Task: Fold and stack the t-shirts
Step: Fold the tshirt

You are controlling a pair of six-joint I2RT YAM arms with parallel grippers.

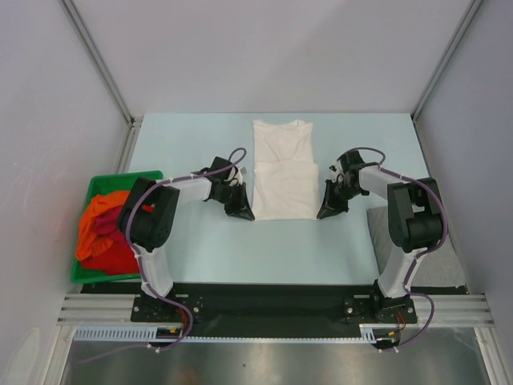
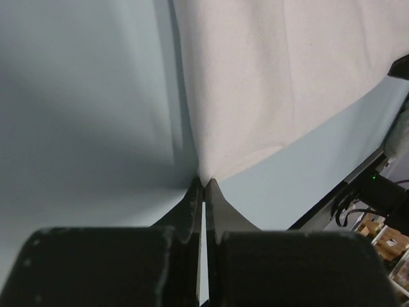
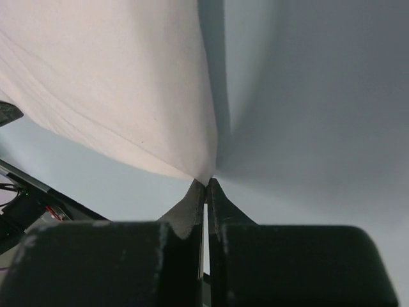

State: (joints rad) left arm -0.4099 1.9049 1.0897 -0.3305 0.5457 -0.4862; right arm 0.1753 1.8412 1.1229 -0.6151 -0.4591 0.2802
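— Overhead?
— The white shirt [image 1: 282, 172] lay mid-table [image 1: 200, 241], sides folded in.
— Left wrist?
— The left gripper [image 2: 204, 183] was clamped on a near corner.
— Right wrist?
— The right gripper [image 3: 206, 183] likewise. The next move probably called for letting go of both corners.

Green bin [image 1: 120, 176] at left edge of pale blue table [image 1: 208, 249]; white walls around.

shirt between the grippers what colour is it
White; the shirt shows best in the top external view.

Pale blue table [image 1: 200, 249]: white t-shirt [image 1: 282, 172] flat at centre, grey t-shirt [image 1: 374, 233] at right near corner, green bin [image 1: 120, 178] at left edge.
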